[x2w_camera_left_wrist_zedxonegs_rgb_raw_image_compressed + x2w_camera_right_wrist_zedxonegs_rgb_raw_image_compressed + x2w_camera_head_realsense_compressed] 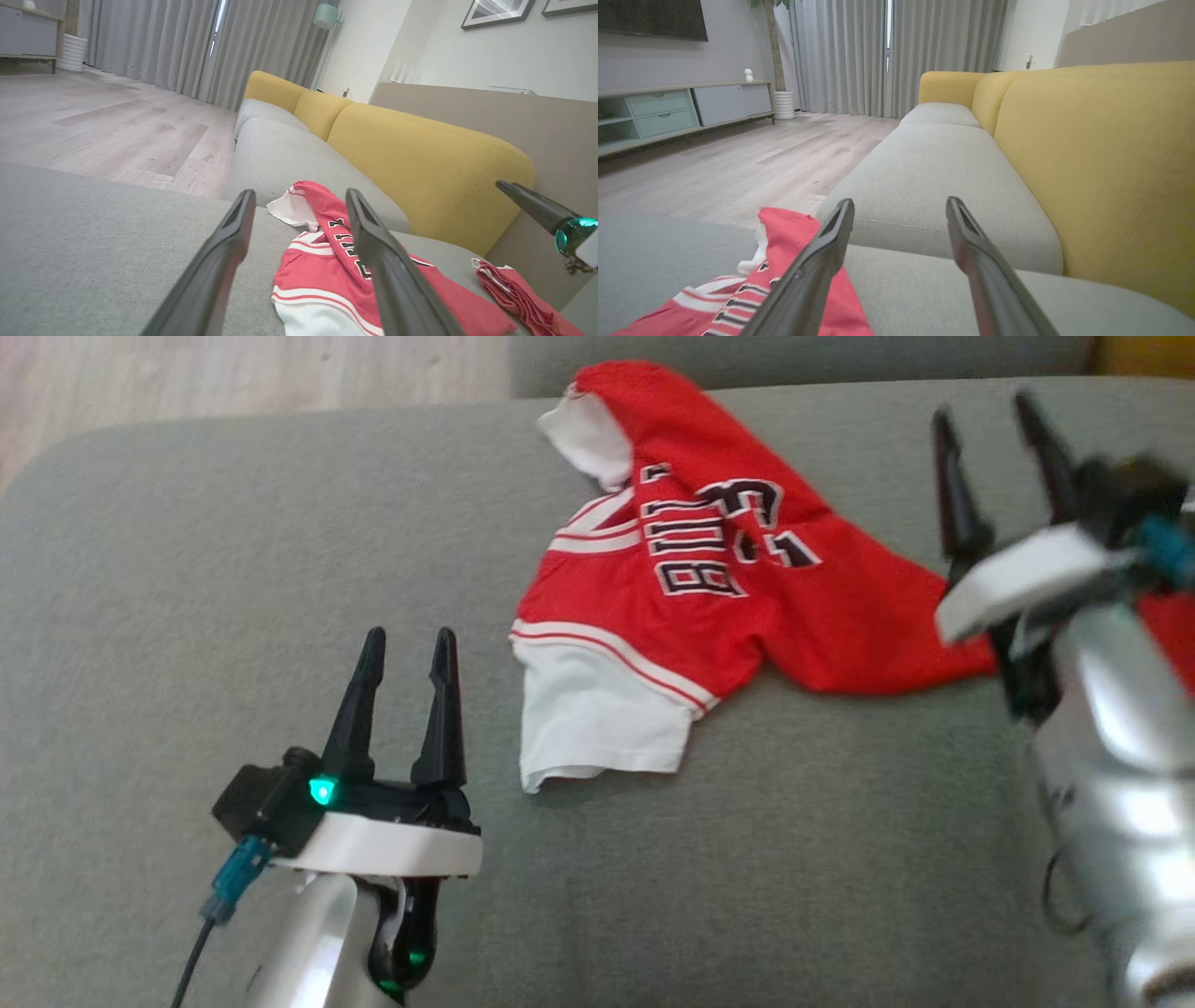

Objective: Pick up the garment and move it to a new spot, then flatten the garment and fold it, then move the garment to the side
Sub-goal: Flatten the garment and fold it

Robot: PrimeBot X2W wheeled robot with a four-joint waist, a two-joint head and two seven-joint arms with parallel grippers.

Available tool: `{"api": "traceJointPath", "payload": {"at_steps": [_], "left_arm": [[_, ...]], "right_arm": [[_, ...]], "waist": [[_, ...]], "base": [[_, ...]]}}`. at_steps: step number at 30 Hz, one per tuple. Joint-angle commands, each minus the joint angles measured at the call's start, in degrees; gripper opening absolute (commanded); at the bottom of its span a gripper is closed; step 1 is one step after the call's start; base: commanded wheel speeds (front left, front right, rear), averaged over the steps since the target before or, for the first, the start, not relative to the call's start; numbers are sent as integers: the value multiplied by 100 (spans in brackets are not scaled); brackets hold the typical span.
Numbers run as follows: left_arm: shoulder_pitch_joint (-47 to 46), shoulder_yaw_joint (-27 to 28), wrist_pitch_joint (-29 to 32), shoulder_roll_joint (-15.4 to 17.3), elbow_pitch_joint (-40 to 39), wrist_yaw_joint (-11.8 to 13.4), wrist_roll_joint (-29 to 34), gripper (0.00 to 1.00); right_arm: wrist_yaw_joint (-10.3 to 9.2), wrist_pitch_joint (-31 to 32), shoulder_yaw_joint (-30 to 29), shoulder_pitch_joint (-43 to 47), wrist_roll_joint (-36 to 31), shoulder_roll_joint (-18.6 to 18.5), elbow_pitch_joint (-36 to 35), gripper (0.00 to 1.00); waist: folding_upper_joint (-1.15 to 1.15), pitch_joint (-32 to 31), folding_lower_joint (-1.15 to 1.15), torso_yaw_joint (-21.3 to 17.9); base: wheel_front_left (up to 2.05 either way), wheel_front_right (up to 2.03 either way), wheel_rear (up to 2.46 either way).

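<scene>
1. Two tools, both spread and empty; left tool [409,644] over grey sofa seat [187,569].
2. Red-and-white garment [709,551] lies crumpled on seat, between them.
3. Right tool [985,415] by garment's right end, not gripping it.

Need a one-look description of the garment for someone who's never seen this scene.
Find the grey sofa seat with yellow back cushions. The garment lies crumpled on it. Red with white sleeves and dark lettering, it stands out against the plain grey fabric.
</scene>
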Motion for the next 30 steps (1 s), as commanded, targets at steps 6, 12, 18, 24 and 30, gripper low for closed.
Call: {"api": "traceJointPath", "payload": {"at_steps": [6, 12, 18, 24, 30], "left_arm": [[53, 250, -55, 20, -163, -43, 79, 100], [129, 267, -55, 20, 38, -55, 165, 100], [91, 355, -55, 20, 298, -6, 246, 100], [-88, 173, -5, 20, 987, 101, 272, 100], [-384, -42, 470, 20, 1739, 341, 326, 100]], "right_arm": [[37, -62, -399, 1404, -328, 582, -1363, 100], [37, -62, -785, 2652, -508, 952, -2185, 100], [37, -62, -756, 3148, -436, 1024, -2677, 100], [37, -62, -738, 3146, -383, 1026, -2901, 100], [37, -62, -771, 3162, -335, 1027, -2944, 100]], "waist": [[0, -248, 1, -446], [0, -306, 1, -611], [0, -239, 1, -733], [0, -124, 1, -861], [0, -24, 1, -972]], "base": [[0, 0, 0], [0, 0, 0], [0, 0, 0], [0, 0, 0], [0, 0, 0]]}}
